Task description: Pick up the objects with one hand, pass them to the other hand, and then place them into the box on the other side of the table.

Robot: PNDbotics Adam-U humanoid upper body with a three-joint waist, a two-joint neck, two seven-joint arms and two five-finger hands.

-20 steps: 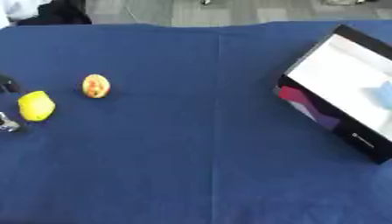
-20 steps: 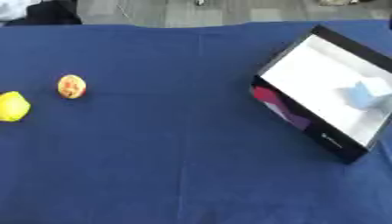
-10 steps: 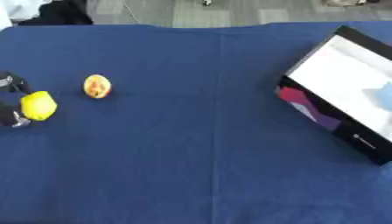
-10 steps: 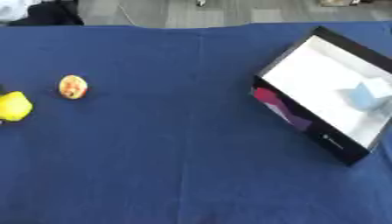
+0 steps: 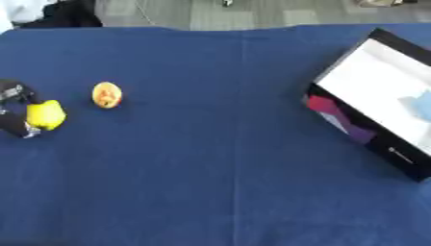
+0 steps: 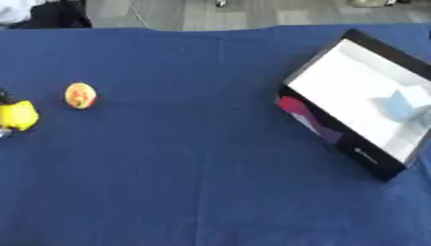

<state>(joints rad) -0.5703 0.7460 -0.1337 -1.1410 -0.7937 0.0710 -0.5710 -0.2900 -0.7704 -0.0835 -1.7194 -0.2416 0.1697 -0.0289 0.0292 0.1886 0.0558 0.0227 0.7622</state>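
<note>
Yellow object sits pinched in left hand, fingers curled round it, far left of box. Orange object just right of it, on desk. Pale blue item inside box.

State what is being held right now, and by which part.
The left hand pinches the yellow object by its sides at the table's left edge.

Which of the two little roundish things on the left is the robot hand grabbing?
The plain yellow one at the table's left edge: the left robot hand has its dark fingers around it. The orange one lies alone on the blue cloth, untouched.
</note>
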